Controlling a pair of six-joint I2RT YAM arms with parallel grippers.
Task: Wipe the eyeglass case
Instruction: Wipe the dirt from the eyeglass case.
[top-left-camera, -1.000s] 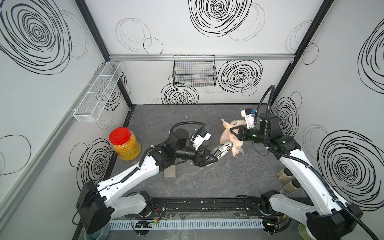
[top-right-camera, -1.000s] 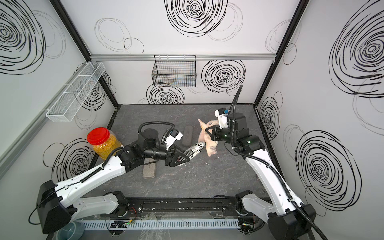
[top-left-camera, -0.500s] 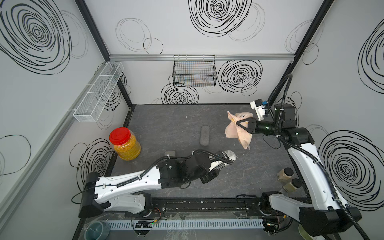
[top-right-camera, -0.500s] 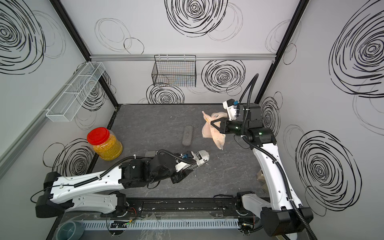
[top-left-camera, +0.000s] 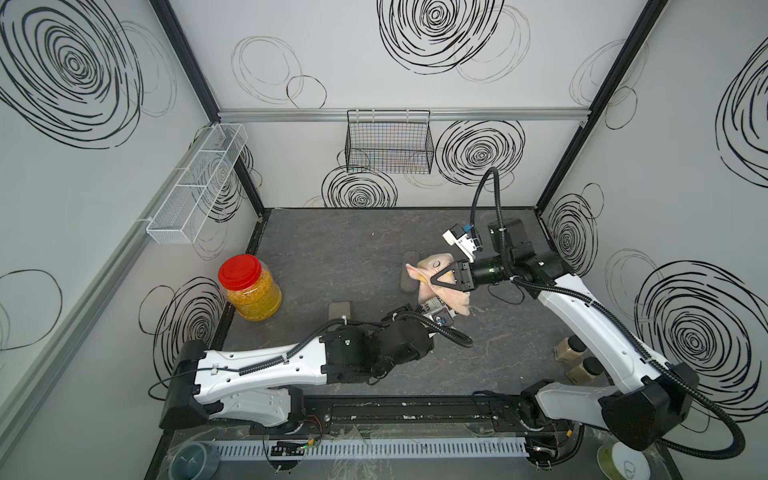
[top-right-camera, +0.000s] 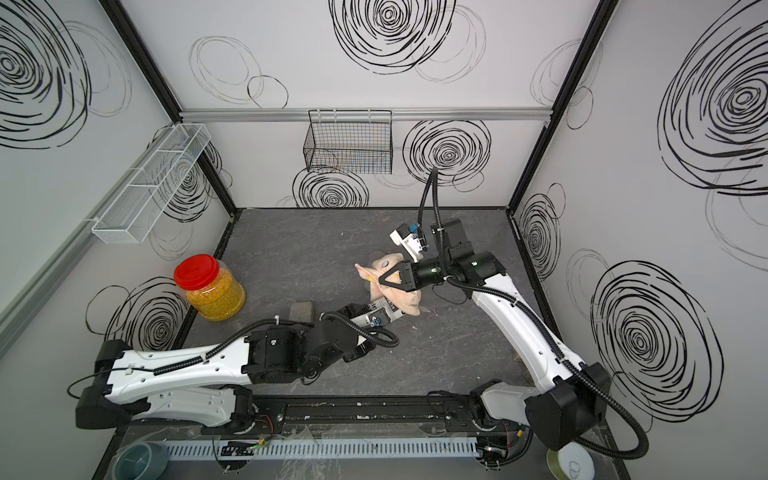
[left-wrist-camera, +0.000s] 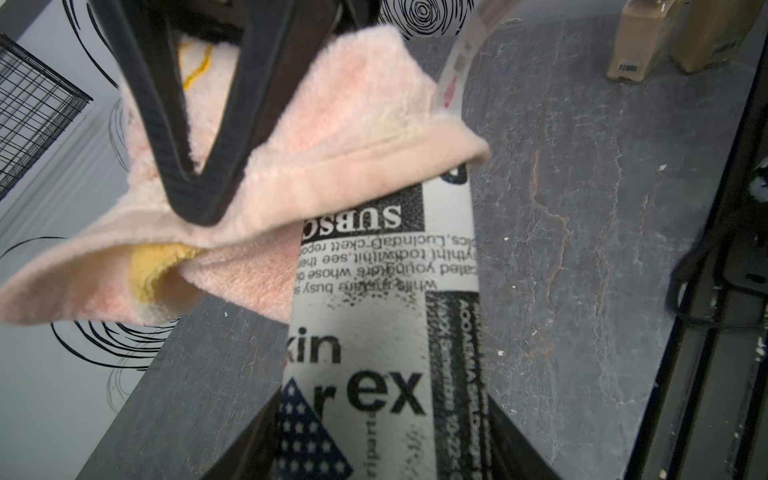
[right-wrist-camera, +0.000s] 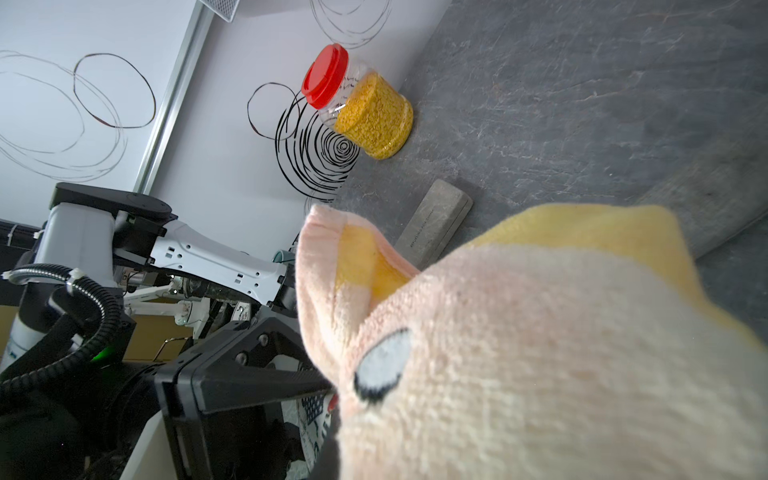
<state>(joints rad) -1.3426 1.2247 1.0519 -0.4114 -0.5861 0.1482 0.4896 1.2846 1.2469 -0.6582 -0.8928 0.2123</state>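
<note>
Taking the back wall as twelve o'clock in both top views, the clear plastic jar with a red lid (top-left-camera: 249, 289) stands at nine o'clock on the dark slate-grey tabletop (top-left-camera: 332, 249), filled almost to its shoulder with yellow grains. Two small dark-capped bottles (top-left-camera: 577, 359) of brownish contents stand at four o'clock, beside our right arm. A black wire basket (top-left-camera: 388, 143) hangs on the wall at twelve, and a white mesh shelf (top-left-camera: 195, 187) at ten.

Our left hand (left-wrist-camera: 382, 415) is clenched on the newsprint-patterned eyeglass case (left-wrist-camera: 386, 332), one finger along each long side. The case sits just toward three o'clock of centre, its free end pointing to one o'clock. Our right hand (top-left-camera: 432, 281) is pinched tight on the pink terry cloth with a yellow patch (top-left-camera: 446, 291), which lies over that free end.

A dark grey oblong case (top-left-camera: 409, 276) lies just at nine o'clock of the cloth, partly hidden by it. A lighter grey oblong case (top-left-camera: 340, 309) lies nearer the jar, its near end behind our left arm. In the right wrist view the cloth blocks the lower right of the scene.
</note>
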